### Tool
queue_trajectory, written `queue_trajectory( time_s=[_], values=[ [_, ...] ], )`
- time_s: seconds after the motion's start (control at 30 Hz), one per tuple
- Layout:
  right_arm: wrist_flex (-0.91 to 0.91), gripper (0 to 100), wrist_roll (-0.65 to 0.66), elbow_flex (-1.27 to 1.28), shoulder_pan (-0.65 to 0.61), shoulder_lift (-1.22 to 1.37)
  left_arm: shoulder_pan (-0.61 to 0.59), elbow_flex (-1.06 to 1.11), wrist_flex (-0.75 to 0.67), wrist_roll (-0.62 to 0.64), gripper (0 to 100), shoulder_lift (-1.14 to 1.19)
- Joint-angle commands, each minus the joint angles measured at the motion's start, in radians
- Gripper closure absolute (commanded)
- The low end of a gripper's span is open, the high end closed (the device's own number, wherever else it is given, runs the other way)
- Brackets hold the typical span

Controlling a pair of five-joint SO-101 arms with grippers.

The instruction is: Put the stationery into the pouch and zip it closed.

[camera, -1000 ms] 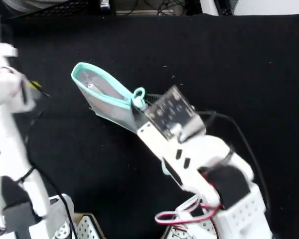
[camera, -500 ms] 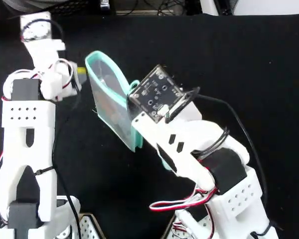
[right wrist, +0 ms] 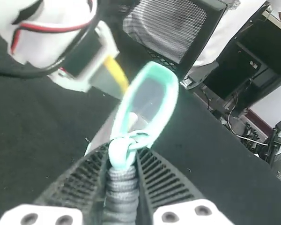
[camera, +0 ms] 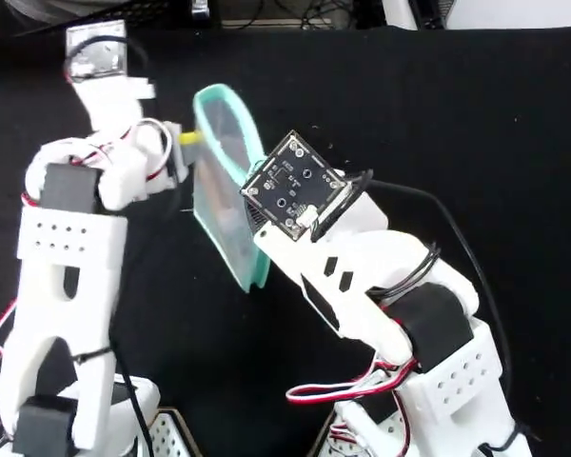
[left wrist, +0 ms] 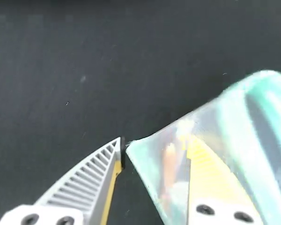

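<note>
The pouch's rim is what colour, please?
The pouch rim is turquoise, clearest in the right wrist view.

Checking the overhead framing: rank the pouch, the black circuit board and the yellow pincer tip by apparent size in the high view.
Largest: pouch.
Middle: black circuit board, clearly smaller, though it is probably nearer the camera, which enlarges it.
Smallest: yellow pincer tip, just a sliver beside the pouch.

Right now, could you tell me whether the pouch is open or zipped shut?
Open: the pouch shows its teal rim gaping in an oval; the right hand pinches the zip pull.
</note>
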Motion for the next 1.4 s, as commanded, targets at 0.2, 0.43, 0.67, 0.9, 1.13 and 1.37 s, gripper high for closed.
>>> queue_trajectory(
  time_s=[0.2,0.43,0.67,0.9,1.13,1.37],
  values=[
    [0.011,98.7,0.009,-0.054,0.015,-0.084,-0.027,0.044,-0.028,0.008,77,-0.087],
    [0.009,98.7,0.009,-0.053,0.046,-0.082,-0.114,0.122,0.238,-0.061,77,-0.344],
    [0.008,98.7,0.009,-0.054,0.048,-0.082,0.073,0.430,0.232,-0.143,77,-0.829],
    [0.017,98.7,0.009,-0.054,0.048,-0.082,0.257,0.880,-0.015,-0.147,76,-1.332],
    [0.023,98.7,0.002,-0.053,0.048,-0.082,0.400,1.078,-0.186,-0.147,72,-1.327],
    [0.046,98.7,0.002,-0.053,0.044,-0.082,0.407,1.132,-0.420,-0.147,72,-1.316]
  ],
)
